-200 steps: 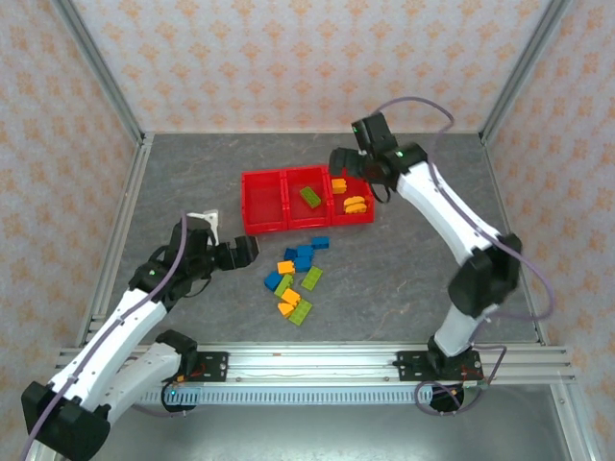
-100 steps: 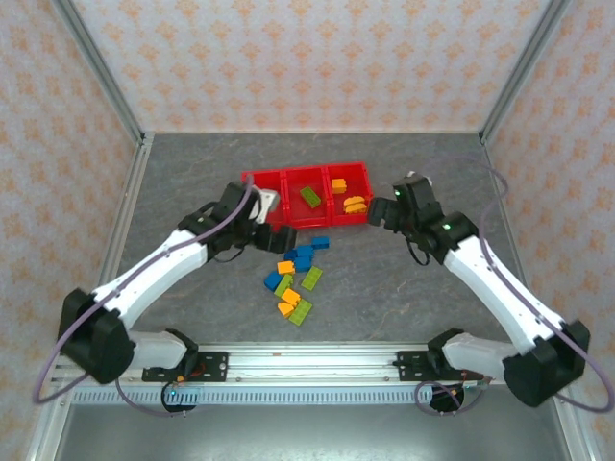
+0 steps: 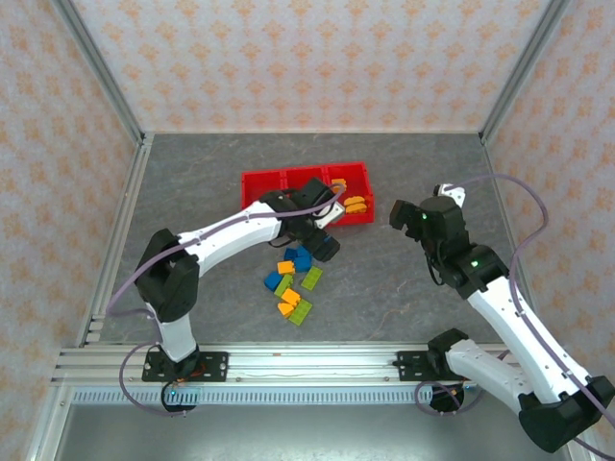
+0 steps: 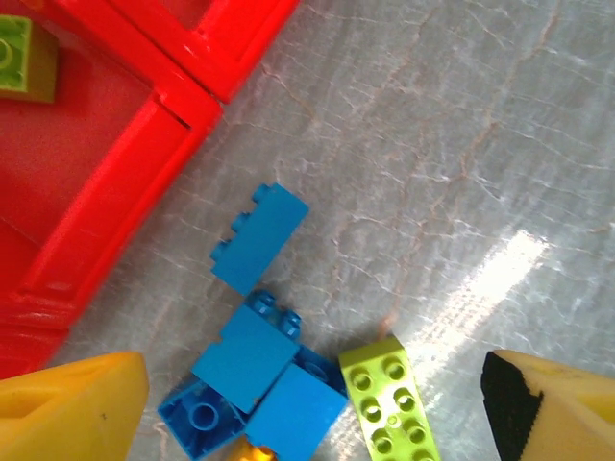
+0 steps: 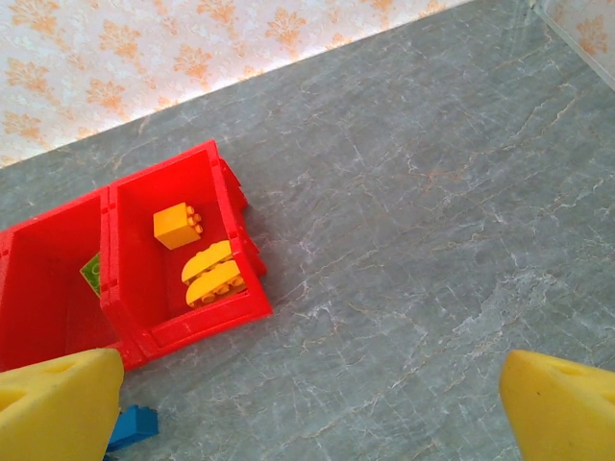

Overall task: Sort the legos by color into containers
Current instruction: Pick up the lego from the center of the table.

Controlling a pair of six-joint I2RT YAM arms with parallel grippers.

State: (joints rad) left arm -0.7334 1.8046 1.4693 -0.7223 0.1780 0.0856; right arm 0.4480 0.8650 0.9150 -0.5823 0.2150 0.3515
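The left gripper point(image 4: 315, 370) is spread wide and holds nothing, its yellow fingers point(image 4: 72, 403) standing to either side of a knot of blue legos point(image 4: 255, 379) on the grey bench point(image 4: 461, 144). A lime-green brick point(image 4: 389, 403) lies against that knot, and a single blue brick point(image 4: 259, 238) lies just beyond it, near the outer wall of the red containers point(image 4: 183, 106). The same wrist view catches a green brick point(image 4: 19, 58) lying inside one bin, though from there I cannot tell which compartment it is. In the top view the left arm point(image 3: 240, 226) reaches across the near edge of the row of bins, and the loose pile point(image 3: 293, 283) — blue, green and orange pieces — sits on the bench just in front of them. The right gripper point(image 5: 307, 384) is likewise wide open and empty, and in the top view it stands to the right of the bins, apart from them. Its wrist view looks into the right-end bin point(image 5: 240, 307), which holds a square orange brick point(image 5: 178, 226) and two curved orange-yellow pieces point(image 5: 213, 274) — from above these read as separate orange pieces. A green corner point(image 5: 91, 272) shows in the neighbouring bin.
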